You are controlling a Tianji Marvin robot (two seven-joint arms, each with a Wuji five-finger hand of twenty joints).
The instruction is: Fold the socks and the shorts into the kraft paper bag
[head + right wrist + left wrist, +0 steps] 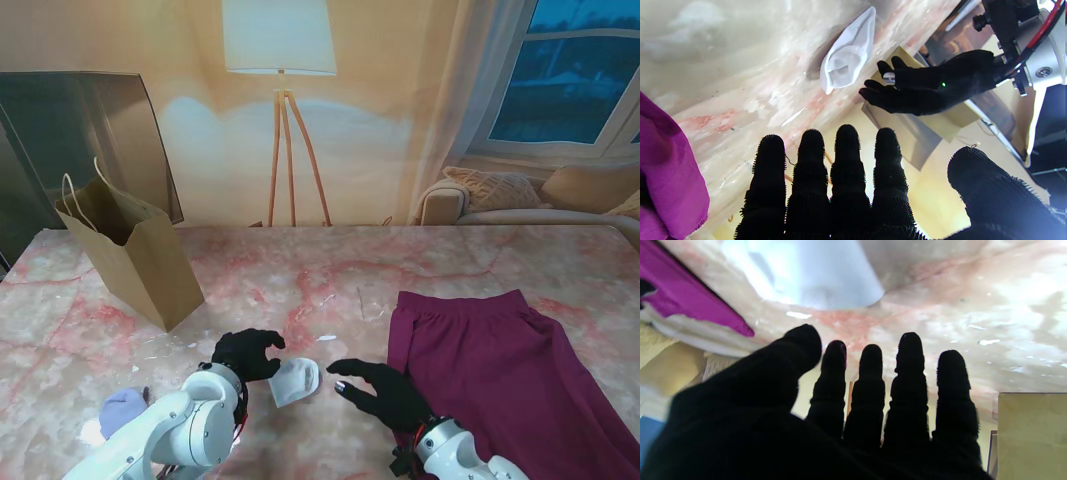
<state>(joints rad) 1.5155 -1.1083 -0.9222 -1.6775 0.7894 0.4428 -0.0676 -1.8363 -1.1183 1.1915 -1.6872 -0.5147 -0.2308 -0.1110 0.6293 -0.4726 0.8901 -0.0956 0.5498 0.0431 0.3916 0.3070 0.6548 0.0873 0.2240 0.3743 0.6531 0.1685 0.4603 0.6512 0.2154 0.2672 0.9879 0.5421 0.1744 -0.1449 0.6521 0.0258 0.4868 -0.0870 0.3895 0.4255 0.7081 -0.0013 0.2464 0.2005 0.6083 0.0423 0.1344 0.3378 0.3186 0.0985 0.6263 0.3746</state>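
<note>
Table (450,260) of pink marble is carrying everything. Shorts (500,370), magenta, are lying flat to the right of the white sock (295,380). Kraft paper bag (140,255) is standing upright, open, well left of and farther than the sock. Left robot hand (247,354) is hovering just beside the sock, fingers spread, holding nothing. Right robot hand (385,392) is hovering between sock and shorts, fingers extended, empty. A lilac sock (122,408) is lying nearer, left.

A sock (294,381) lies between two hands, shorts (500,370) to its right, a paper bag (135,252) standing farther left.
</note>
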